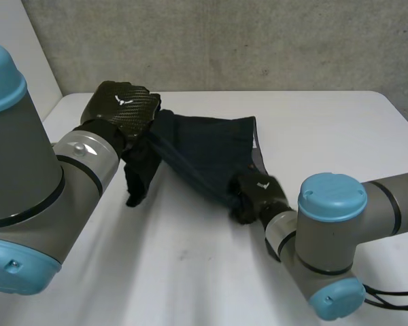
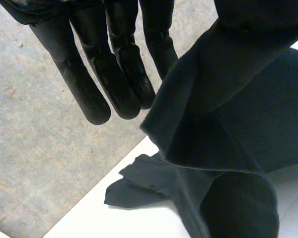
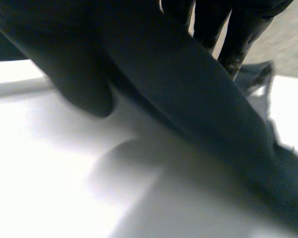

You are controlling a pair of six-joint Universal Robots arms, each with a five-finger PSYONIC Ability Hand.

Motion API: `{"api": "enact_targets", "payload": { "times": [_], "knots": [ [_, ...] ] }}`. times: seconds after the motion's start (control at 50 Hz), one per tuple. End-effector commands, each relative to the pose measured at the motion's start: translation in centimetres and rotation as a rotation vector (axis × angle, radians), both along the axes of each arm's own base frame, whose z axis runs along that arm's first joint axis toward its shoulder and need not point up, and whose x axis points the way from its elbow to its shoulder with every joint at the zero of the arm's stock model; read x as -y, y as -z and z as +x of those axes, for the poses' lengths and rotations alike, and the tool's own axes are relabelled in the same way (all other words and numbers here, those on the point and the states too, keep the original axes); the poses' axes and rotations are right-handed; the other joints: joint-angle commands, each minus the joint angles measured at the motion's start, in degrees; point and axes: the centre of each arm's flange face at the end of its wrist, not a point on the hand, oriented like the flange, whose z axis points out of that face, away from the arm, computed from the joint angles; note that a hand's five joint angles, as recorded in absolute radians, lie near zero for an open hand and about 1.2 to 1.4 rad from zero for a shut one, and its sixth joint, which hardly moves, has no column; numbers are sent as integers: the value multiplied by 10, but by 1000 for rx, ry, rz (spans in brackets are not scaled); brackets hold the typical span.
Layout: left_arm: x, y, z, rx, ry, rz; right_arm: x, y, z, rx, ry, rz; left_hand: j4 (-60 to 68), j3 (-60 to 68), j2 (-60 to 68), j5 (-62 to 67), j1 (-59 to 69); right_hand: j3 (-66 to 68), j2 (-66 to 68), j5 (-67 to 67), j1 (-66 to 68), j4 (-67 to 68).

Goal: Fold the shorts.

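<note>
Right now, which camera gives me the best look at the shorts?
The head view: the shorts stretch whole between the left hand and the right hand over the table. The left wrist view gives a hanging fold; the right wrist view a close band of cloth in that hand's pinch.

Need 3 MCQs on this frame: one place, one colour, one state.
1. Where are the shorts? A strung between both hands; B piled at the table's far right corner; C on the floor.
2. Their colour? A red; B dark; C white.
3. Right hand? A open, off the cloth; B curled, empty; C pinching the shorts.
Key: 1A, cloth spans left hand to right hand; 2B, navy-black fabric; 3C, ribbed band sits between thumb and fingers.
</note>
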Motion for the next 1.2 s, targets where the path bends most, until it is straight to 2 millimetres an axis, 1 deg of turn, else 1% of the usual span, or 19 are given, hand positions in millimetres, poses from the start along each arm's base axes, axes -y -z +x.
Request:
{"api": "enact_targets", "payload": {
  "times": [0.02, 0.04, 0.1, 0.2, 0.32, 0.42, 0.48, 0.58, 0.64, 0.72, 0.74, 0.8, 0.82, 0.88, 0.9, 0.98, 1.04, 1.1, 1.2],
  "knots": [
    [-5, 11, 6, 50, -2, 49, 24, -63, -16, -98, 88, -332, 115, 118, 115, 149, 131, 404, 400, 423, 442, 418],
    [-7, 16, 10, 78, -6, 77, 28, -84, -23, -173, 73, -435, 115, 118, 115, 149, 131, 404, 400, 423, 442, 418],
    [-10, 21, 17, 135, -12, 104, 32, -105, -35, -318, 34, -540, 115, 118, 115, 149, 131, 404, 400, 423, 442, 418],
    [-22, -3, 35, 217, -19, 45, 21, -140, -45, -591, -59, -648, 115, 118, 115, 149, 131, 404, 400, 423, 442, 418],
    [-28, -16, 41, 211, -13, 4, 8, -171, -49, -635, -111, -601, 115, 118, 115, 149, 131, 404, 400, 423, 442, 418],
    [-24, 10, 42, 254, -17, 76, 7, -141, -45, -700, -224, -427, 115, 118, 115, 149, 131, 404, 400, 423, 442, 418],
    [-11, 46, 33, 302, -4, 155, 11, -122, -43, -736, -257, -362, 115, 118, 115, 149, 131, 404, 400, 423, 442, 418],
    [26, 92, 12, 330, -8, 189, 27, -84, -32, -778, -300, -291, 115, 118, 115, 149, 131, 404, 400, 423, 442, 418],
    [49, 96, -1, 307, -21, 145, 40, -79, -26, -772, -290, -311, 115, 118, 115, 149, 131, 404, 400, 423, 442, 418],
    [86, 61, -23, 211, -52, -7, 68, -103, -10, -712, -198, -462, 115, 118, 115, 149, 131, 404, 400, 423, 442, 418],
    [98, 30, -28, 147, -79, -99, 81, -124, -4, -668, -139, -570, 115, 118, 115, 149, 131, 404, 400, 423, 442, 418],
    [111, -27, -33, 25, -126, -276, 98, -167, 5, -574, -30, -775, 115, 118, 115, 149, 131, 404, 400, 423, 442, 418],
    [115, -66, -34, -71, -155, -410, 106, -197, 8, -505, 49, -919, 115, 118, 115, 149, 131, 404, 400, 423, 442, 418],
    [114, -117, -33, -209, -189, -601, 107, -249, 8, -382, 175, -1134, 115, 118, 115, 149, 131, 404, 400, 423, 442, 418],
    [107, -147, -27, -288, -209, -709, 100, -283, 4, -296, 257, -1256, 115, 118, 115, 149, 131, 404, 400, 423, 442, 418],
    [82, -197, -12, -418, -225, -883, 85, -318, -4, -192, 339, -1385, 115, 118, 115, 149, 131, 404, 400, 423, 442, 418],
    [76, -193, -8, -403, -217, -871, 85, -307, -4, -219, 314, -1341, 115, 118, 115, 149, 131, 404, 400, 423, 442, 418],
    [75, -172, -6, -357, -212, -812, 85, -291, -3, -258, 273, -1267, 115, 118, 115, 149, 131, 404, 400, 423, 442, 418],
    [77, -121, -5, -257, -203, -681, 86, -239, -2, -376, 161, -1058, 115, 118, 115, 149, 131, 404, 400, 423, 442, 418]
  ]
}}
